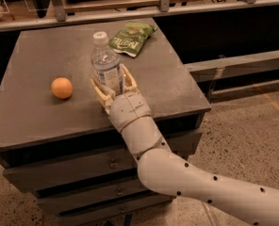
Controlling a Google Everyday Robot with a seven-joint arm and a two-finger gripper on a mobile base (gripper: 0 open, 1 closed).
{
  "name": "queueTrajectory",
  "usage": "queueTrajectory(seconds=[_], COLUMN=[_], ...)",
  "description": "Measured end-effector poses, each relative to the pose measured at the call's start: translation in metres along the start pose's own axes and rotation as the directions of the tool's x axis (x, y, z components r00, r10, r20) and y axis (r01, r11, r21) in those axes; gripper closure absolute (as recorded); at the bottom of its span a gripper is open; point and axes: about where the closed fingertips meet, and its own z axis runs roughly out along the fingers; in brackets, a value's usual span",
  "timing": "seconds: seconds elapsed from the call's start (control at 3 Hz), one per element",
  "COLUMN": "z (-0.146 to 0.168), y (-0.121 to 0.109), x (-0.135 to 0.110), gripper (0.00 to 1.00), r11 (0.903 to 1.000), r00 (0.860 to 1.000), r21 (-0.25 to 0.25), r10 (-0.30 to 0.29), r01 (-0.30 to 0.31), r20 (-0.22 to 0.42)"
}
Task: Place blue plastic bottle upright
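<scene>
Gripper [113,83], on a smooth white jointed arm [186,182] speckled with dark dots, reaches over the front edge of the matte grey drawer cabinet [40,121], its two ribbed cream fingers [128,80] loosening around the lower body of the blue plastic bottle [106,65]. That one bottle (clear, bluish, ridged, white screw cap on top) stands upright between them, rising above the fingertips. One round orange [61,87] sits to its left, and one crinkled green snack bag [131,37] lies flat behind it.

Workshop-like: grey drawer cabinet [59,171], speckled floor [243,140]; end effector [110,79] loosens around blue plastic bottle [104,60] atop.
</scene>
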Motion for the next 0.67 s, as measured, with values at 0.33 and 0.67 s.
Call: queueTrajectory(seconds=[0.33,0.67], z=[-0.0029,-0.0052], y=[0.0004,0.0009], x=[0.0020,0.0027], gripper=[0.62,0.38], r11=[1.0000,1.0000], r00=[1.000,1.000], r21=[-0.001,-0.005], r10=[-0.001,0.001], r01=[0.001,-0.001], r20=[-0.002,-0.005])
